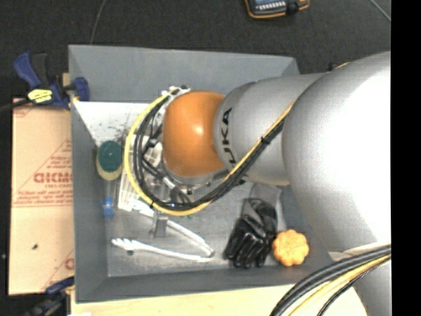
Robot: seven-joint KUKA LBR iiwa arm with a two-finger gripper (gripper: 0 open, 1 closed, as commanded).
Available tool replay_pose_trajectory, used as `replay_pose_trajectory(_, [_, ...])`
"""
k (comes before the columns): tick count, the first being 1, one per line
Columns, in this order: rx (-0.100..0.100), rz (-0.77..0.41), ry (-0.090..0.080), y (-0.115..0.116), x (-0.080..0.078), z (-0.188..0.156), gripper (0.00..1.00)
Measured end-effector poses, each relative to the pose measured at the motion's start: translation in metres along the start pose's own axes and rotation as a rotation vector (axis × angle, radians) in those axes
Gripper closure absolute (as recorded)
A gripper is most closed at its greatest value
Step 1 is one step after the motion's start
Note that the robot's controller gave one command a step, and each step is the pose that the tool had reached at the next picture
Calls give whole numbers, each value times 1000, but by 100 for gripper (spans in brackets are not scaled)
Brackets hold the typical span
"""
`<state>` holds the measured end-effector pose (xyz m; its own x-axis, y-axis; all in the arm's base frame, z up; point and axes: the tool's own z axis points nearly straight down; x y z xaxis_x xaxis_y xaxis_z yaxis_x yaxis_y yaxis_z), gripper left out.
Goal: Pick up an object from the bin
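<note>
- At the left side of the grey bin (184, 68) I saw a round thing with a dark green top (110, 157) and a pale yellow edge, lying near the left wall.
- Just below it was a small blue piece (108, 207), and beside this a clear plastic packet (129, 197), partly under the cables of the wrist.
- Along the lower part of the floor lay the white tongs (164, 247), with both legs meeting at the right end.
- The gripper (158, 224) reached down from under the orange cover (191, 133) and its grey tip was just above the middle of the white tongs. I could not tell whether it touched them.
- I also could not tell how wide the gripper was open, and I saw nothing held in it.
- To the right of the tongs lay a black glove (252, 237).
- Just beside the glove, near the right corner, was an orange biscuit-shaped thing (290, 247) with a wavy edge.
- The silver arm (316, 130) covered the right part of the bin.
</note>
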<state>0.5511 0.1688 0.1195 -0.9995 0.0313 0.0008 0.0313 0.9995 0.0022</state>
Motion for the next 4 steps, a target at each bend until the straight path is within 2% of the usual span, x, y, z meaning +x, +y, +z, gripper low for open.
replay_pose_trajectory(1, [-3,1,-5,3,-15,-5,0])
replay_pose_trajectory(2, [-3,-247,-3,20,16,49,100])
replay_pose_trajectory(3, [-3,-245,-3,20,16,49,100])
replay_pose_trajectory(4, [-1,-255,0,14,29,-61,100])
